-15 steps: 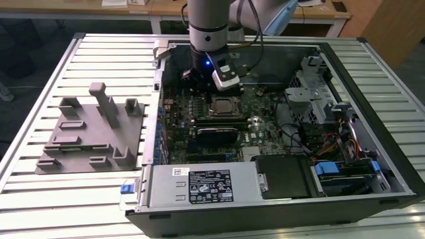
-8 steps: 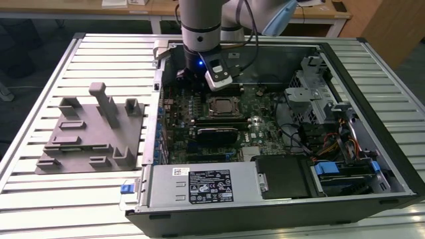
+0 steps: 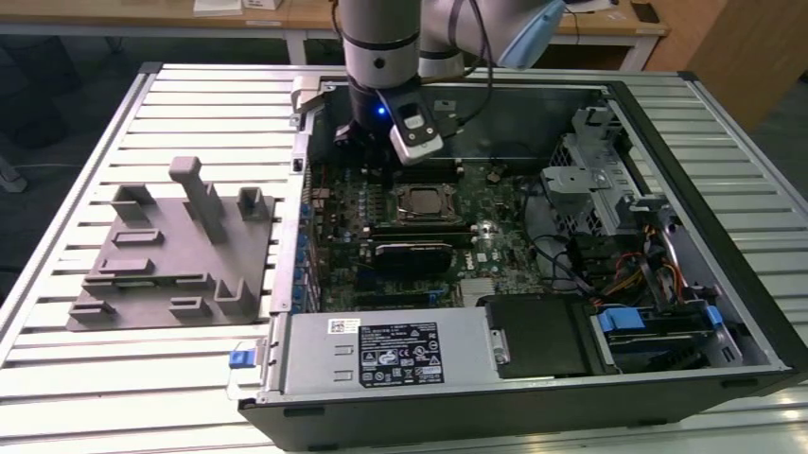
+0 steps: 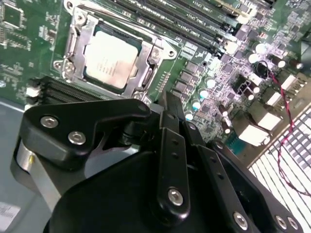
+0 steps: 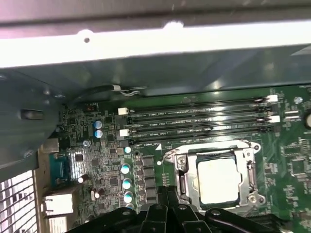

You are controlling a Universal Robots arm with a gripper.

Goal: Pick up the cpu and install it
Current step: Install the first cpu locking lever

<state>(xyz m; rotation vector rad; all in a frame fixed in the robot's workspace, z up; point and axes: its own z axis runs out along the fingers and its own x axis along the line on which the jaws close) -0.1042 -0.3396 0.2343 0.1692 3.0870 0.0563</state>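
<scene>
**Cpu sitting in its socket, gripper hanging empty beside it**

The cpu [image 4: 111, 59] is lying flat in the socket [image 4: 73, 46] on the motherboard [image 4: 29, 29]. Its pale metal top is facing up, and the socket's metal frame is running round all four of its edges. In both wrist views it is looking square to the frame, not tilted and not riding over any edge. Nothing is touching it.

The gripper [image 4: 170, 99] is hanging over the board just beside the socket, apart from the cpu. Its fingers [image 5: 156, 209] are looking clenched together, and nothing is showing between them, so it is carrying nothing. In the first wrist view the memory slots [image 5: 194, 121] are running along the side of the socket away from the gripper.

In the exterior view the arm [image 3: 378, 38] is reaching down into the far part of the open case [image 3: 745, 312], a little beyond the socket. The grey fixture [image 3: 177, 246] is lying on the slatted table [image 3: 76, 378] at the exterior view's left of the case, well apart from the gripper, and I am seeing no pale chip on it.

Judging from this, the pick-up and the placing are looking done, with the cpu sitting where it belongs. I cannot tell from these views whether the socket's frame is latched down over it. That is the one part of the install that is looking open.
</scene>
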